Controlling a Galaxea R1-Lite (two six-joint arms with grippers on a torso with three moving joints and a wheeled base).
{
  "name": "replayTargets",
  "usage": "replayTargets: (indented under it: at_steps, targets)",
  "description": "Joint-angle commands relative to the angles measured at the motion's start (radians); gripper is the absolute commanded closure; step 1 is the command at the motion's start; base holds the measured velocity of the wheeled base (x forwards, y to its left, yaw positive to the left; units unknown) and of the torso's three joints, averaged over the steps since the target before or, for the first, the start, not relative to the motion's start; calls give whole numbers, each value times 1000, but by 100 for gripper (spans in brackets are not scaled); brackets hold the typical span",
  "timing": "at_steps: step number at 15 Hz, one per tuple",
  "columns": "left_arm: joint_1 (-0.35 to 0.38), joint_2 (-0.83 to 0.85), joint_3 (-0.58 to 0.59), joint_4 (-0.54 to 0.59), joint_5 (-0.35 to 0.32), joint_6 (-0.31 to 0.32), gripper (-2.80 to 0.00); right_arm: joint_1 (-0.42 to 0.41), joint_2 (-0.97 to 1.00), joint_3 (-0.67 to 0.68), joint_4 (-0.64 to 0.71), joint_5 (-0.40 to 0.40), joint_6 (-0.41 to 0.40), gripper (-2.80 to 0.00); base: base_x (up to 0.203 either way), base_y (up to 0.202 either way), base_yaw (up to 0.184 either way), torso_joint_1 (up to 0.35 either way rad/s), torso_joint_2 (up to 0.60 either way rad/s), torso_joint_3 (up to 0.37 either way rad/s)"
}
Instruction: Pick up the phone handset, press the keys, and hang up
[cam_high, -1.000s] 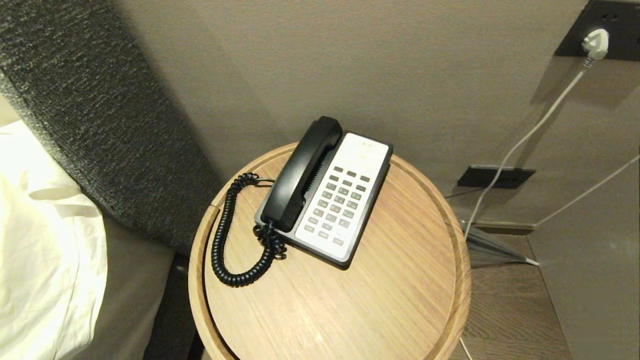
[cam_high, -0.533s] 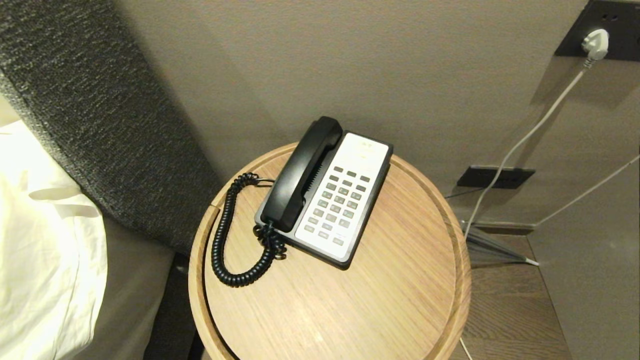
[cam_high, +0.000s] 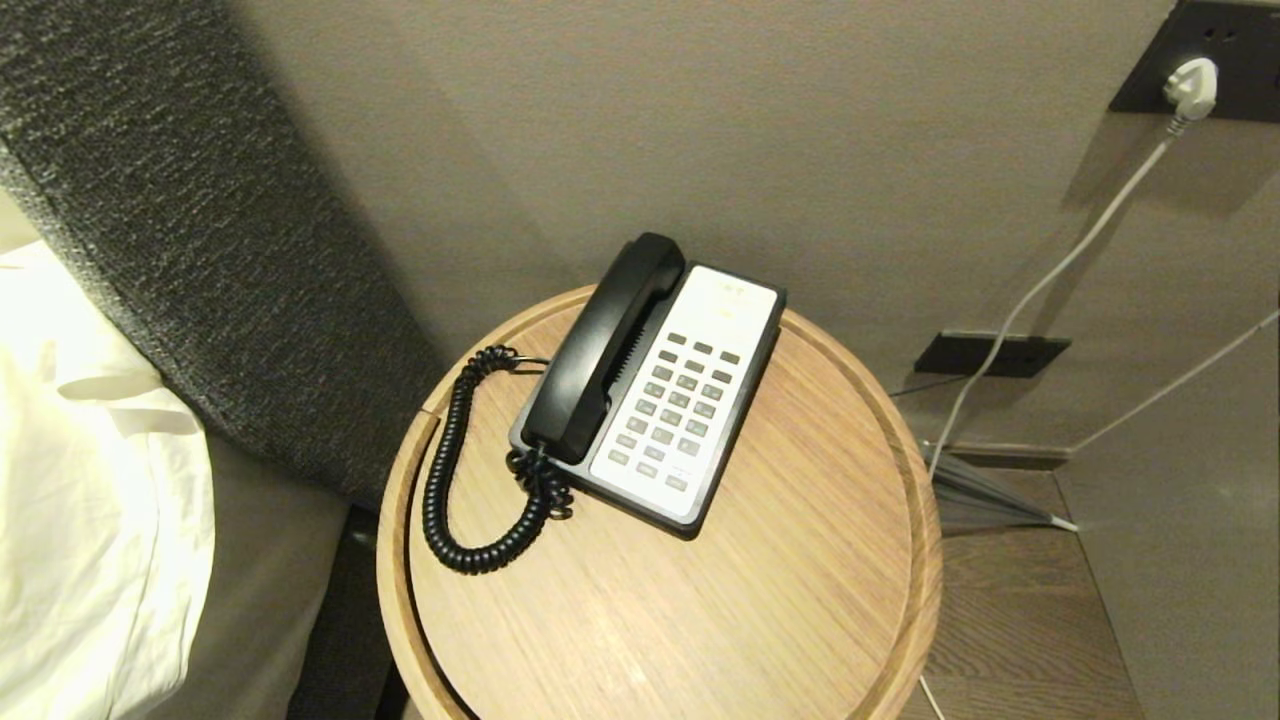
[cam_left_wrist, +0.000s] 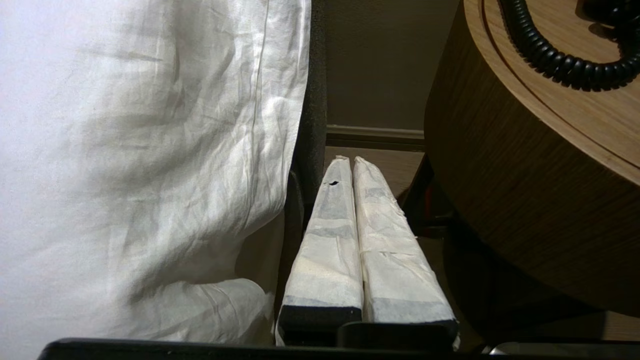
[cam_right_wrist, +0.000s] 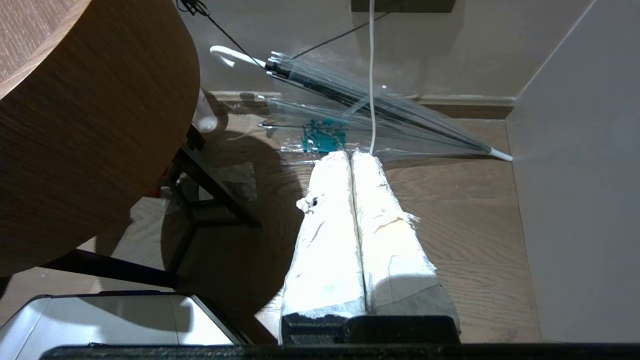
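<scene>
Phone handset (cam_high: 603, 350) lies in its cradle on the phone base (cam_high: 690, 400), on the round wooden table (cam_high: 780, 600) ahead of you. Your left gripper (cam_left_wrist: 348, 162) hangs low between bedsheet (cam_left_wrist: 140, 165) and table, fingers pressed together on nothing. Your right gripper (cam_right_wrist: 351, 156), equally closed and empty, hangs over the floor beside a clear umbrella (cam_right_wrist: 380, 110).

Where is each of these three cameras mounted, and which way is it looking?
Head view: on the robot's head, looking down at the round wooden side table with the black phone handset; no arms show.
Left wrist view: behind the shut left claw, low between white bedding and table.
Right wrist view: behind the shut right claw, toward a clear umbrella on the floor.
Shared: all three show the table.
</scene>
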Motion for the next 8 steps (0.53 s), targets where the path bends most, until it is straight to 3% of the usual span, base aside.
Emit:
replayTargets:
  at_steps: [1,8]
  targets:
    - [1,0,40,-3,3,-12,0,0,3,0,1,0,0,0,0,0,0,0,0,0]
    - [1,0,40,-3,3,-19,0,0,3,0,1,0,0,0,0,0,0,3,3,165]
